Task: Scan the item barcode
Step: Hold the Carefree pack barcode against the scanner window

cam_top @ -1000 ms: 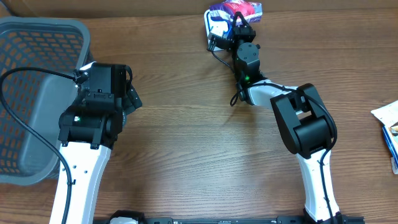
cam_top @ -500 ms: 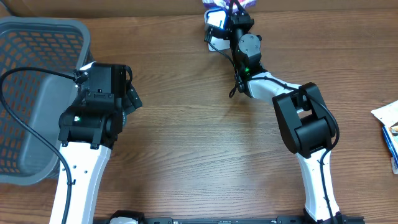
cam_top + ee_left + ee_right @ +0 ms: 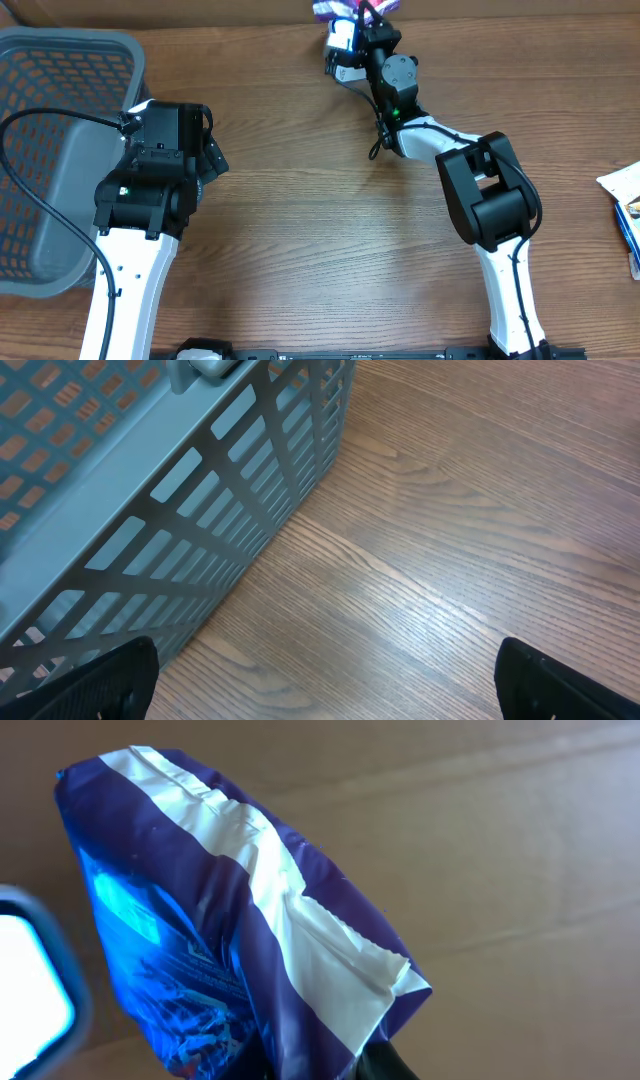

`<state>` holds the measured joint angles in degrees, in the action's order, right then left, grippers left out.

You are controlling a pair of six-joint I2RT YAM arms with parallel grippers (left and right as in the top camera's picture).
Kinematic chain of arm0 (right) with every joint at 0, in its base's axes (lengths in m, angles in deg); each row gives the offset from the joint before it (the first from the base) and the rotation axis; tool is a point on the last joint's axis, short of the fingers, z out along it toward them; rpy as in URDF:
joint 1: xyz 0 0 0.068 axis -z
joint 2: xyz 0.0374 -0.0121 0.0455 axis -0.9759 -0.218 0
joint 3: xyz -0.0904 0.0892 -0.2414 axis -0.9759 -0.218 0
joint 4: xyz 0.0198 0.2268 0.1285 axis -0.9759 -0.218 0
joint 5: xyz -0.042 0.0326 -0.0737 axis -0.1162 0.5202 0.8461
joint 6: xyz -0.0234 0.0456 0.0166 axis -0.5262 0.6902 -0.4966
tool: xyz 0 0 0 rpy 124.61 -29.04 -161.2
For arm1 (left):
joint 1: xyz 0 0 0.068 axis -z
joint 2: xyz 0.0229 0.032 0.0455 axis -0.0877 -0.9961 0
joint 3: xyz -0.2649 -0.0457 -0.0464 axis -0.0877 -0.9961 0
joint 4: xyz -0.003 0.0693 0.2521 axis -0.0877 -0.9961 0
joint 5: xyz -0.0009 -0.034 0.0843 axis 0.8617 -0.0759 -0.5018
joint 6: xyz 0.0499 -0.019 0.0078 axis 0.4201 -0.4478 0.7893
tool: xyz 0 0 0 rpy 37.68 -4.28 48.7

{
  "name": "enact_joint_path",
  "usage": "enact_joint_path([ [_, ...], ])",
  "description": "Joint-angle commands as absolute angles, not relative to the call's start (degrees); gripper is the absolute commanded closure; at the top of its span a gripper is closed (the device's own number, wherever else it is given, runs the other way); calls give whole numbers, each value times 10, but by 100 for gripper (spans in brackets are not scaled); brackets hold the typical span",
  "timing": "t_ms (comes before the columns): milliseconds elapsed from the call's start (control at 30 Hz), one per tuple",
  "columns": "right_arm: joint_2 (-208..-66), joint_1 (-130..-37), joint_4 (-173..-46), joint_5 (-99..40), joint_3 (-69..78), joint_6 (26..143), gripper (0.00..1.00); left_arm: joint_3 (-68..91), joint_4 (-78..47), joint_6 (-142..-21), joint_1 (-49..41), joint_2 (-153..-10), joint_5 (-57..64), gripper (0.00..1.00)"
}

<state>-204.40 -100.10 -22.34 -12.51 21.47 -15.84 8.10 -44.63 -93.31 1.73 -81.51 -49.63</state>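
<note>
Overhead, the wooden table [image 3: 330,240] carries a grey mesh basket [image 3: 60,150] at its left edge, and the left arm [image 3: 150,190] stands just beside it, the left jaws wide apart over bare wood next to the basket wall. The right arm [image 3: 480,190] reaches to the table's far edge, where the right jaws are clamped on a purple, blue and white packet [image 3: 230,920] whose crimped seam shows. A white, blue-rimmed device [image 3: 30,990] sits just beside the packet.
</note>
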Motion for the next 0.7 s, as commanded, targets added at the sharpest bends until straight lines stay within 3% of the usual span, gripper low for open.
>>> enact_joint_path([
  [0, -2065, -997, -216, -156, 229, -169, 96, 83, -446, -941, 21, -814, -496, 1],
  [667, -2066, -977, -213, -153, 261, -188, 96, 82, -446, -941, 21, -814, -496, 0],
])
